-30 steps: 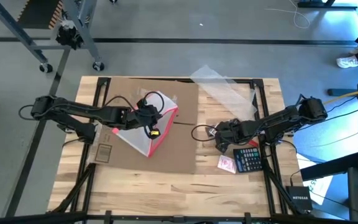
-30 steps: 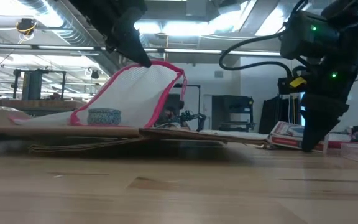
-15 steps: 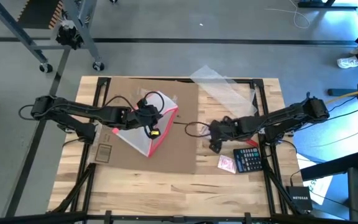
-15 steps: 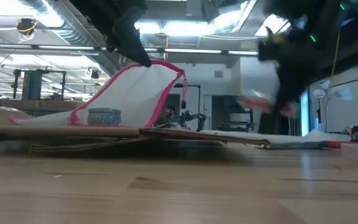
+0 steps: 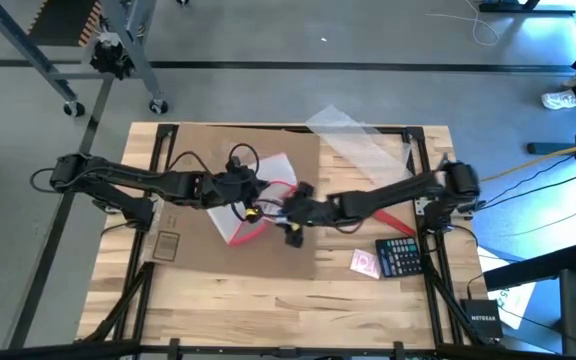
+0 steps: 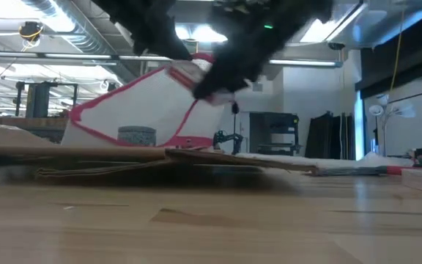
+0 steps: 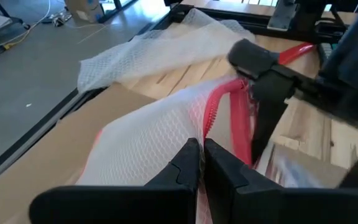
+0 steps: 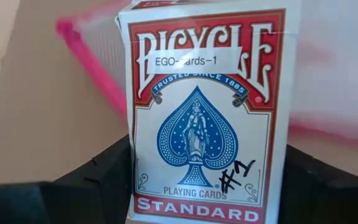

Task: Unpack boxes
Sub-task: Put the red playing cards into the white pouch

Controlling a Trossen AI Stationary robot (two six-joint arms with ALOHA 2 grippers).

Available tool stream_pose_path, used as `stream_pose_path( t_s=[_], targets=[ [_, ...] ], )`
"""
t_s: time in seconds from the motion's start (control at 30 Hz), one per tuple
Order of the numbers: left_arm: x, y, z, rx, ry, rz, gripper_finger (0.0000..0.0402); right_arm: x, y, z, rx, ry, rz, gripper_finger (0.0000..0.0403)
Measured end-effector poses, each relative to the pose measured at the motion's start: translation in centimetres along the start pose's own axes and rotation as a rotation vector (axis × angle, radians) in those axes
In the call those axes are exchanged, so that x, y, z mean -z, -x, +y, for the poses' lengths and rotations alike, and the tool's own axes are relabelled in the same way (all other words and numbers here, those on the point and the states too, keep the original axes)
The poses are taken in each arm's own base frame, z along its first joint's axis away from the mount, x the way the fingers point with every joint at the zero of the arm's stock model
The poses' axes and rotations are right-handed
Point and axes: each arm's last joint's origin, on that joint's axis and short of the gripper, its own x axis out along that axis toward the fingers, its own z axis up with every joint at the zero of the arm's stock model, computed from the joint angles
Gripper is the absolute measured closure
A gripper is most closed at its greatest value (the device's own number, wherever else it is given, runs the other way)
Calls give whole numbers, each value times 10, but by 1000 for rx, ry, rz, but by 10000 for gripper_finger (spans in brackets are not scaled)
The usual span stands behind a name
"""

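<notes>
- The box point(image 5: 268, 170) lies flattened on the tabletop point(image 5: 218, 295).
- The left pincer point(image 5: 238, 180) is pressed together on the pouch point(image 6: 145, 110), lifting its top.
- The right pincer point(image 5: 290, 212) pinches a card pack point(image 8: 207, 118) at the pouch's mouth.

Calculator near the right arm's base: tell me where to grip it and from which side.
Come straight down: the calculator lies flat on the table, so only its thin edges offer a hold. Probably set the jaws across its narrower width, away from the red pack close beside it.
</notes>
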Motion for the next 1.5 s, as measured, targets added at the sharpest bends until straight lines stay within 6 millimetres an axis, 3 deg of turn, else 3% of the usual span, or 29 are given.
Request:
stream_pose_path(
  t_s=[0.17,0.4,0.67,0.83,1.0,1.13,1.33,1.5],
  targets=[
    [1,0,0,-4,-6,9,394,-27,-19,4,11,54,-29,125],
    [3,0,1,-7,-18,29,394,-32,-28,-7,-29,-19,13,126],
    [5,1,0,-3,-33,49,394,4,-30,-19,119,-81,261,126],
    [6,1,0,-3,-45,56,394,16,-26,-24,159,-134,384,126],
    [6,1,0,-2,-44,54,394,-13,-20,-8,5,-175,247,126],
    [6,1,0,-2,-46,53,394,-29,-17,1,2,-133,148,126],
    [9,3,0,-8,-69,82,394,-17,-49,-26,179,-127,164,126],
    [5,5,0,0,-40,52,394,-17,-67,-30,155,-154,100,126]
  ],
)
